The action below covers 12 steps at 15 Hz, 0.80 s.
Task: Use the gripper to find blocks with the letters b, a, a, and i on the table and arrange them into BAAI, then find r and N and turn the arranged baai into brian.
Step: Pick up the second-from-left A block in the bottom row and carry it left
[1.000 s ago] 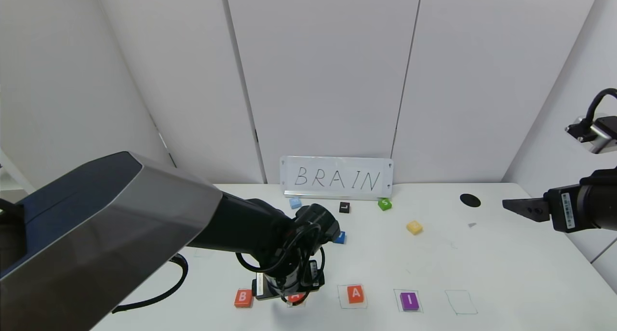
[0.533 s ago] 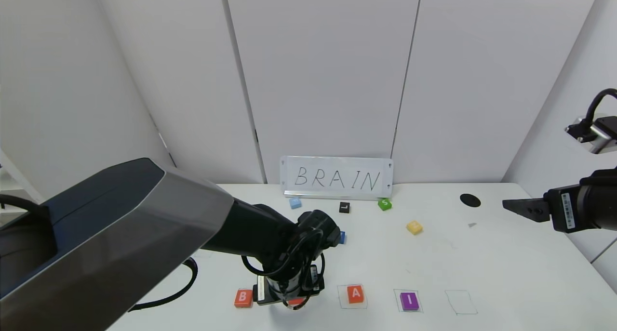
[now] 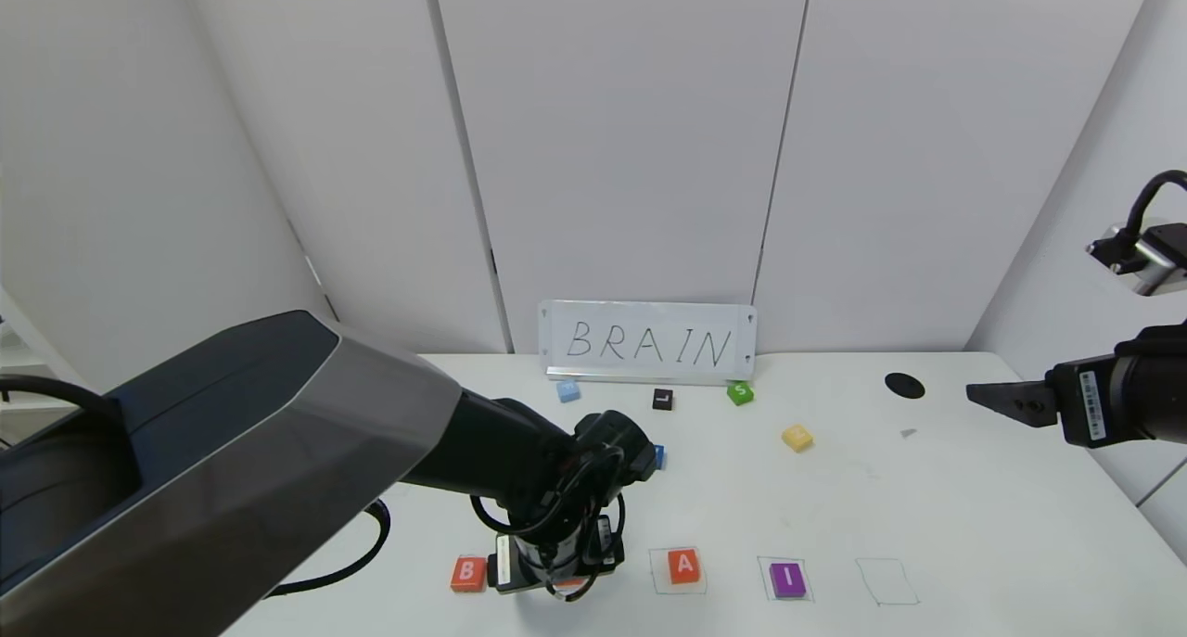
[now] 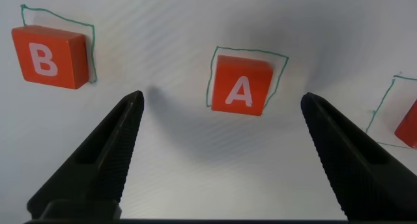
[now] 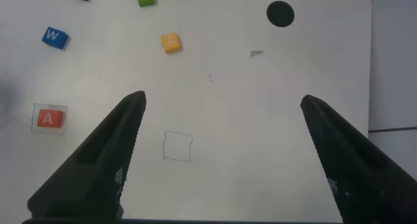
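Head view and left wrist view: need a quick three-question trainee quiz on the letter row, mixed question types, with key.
1. True or false: the left pincer is shut on the A block below it.
2. What colour is the I block? A green, B purple, C yellow.
3. Fill in: the propped sign reads ____.

Key: 1 false, it stands open above that block, one finger on each side. 2 B. 3 BRAIN.
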Available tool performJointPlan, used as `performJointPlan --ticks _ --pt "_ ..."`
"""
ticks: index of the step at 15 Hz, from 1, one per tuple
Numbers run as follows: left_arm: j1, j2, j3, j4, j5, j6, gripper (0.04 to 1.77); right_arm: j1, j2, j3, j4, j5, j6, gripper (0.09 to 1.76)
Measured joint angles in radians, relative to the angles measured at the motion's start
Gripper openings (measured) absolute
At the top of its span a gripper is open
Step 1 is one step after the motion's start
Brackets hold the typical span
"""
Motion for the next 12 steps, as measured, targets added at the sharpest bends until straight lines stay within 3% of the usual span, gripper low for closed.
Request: performJointPlan --ticks 6,9,12 --pt "0.0 0.009 0.0 -0.001 0.002 -0.006 1.72 0.0 0.0 0.0 0.0 0.0 0.0 1.71" --pt "0.0 0.014 0.002 -0.039 0.006 -0.007 1.24 0.0 -0.001 0.0 0.0 0.0 0.0 1.71" --pt "0.0 0.016 0.011 -0.058 0.012 -0.006 0.87 0.0 -0.001 0.0 0.0 0.0 0.0 1.71"
